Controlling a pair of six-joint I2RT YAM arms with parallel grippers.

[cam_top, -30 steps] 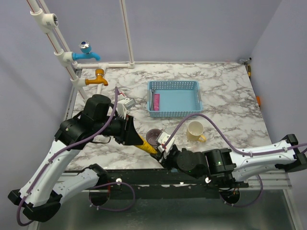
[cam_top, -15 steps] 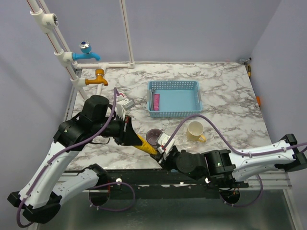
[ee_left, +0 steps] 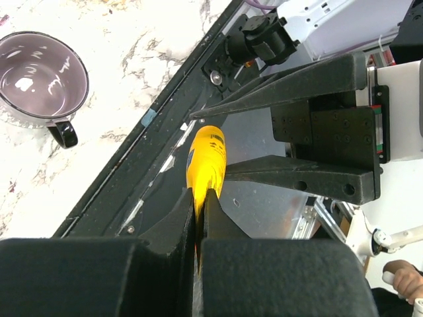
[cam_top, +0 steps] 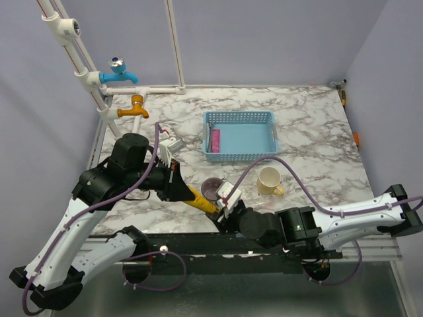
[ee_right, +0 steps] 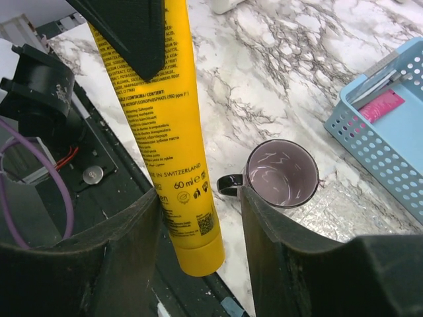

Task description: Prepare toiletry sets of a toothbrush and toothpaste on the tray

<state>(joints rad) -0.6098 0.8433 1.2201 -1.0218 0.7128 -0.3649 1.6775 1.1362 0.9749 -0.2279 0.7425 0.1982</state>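
Note:
The yellow toothpaste tube [cam_top: 201, 201] hangs above the table's near edge. My left gripper [cam_top: 186, 189] is shut on its flat end [ee_left: 206, 158]. The capped end sits between the fingers of my right gripper [cam_top: 222, 206], which is open around it; the tube [ee_right: 165, 132] lies close to the left finger [ee_right: 125, 244] and apart from the right finger [ee_right: 284, 244]. The magenta-pink tube [cam_top: 215, 140] lies in the blue basket tray [cam_top: 239, 116], also in the right wrist view [ee_right: 381, 105]. A pale thin item lies beside it; I cannot tell if it is a toothbrush.
A mauve cup [cam_top: 211, 189] stands just behind the two grippers, also in the wrist views [ee_left: 41, 76] [ee_right: 283, 173]. A cream mug [cam_top: 269, 179] stands to its right. Blue [cam_top: 119, 71] and orange [cam_top: 135, 105] taps on white pipes are at the back left.
My left arm has drawn back slightly to the left, still gripping the yellow tube. My right gripper has shifted a little around the tube's capped end.

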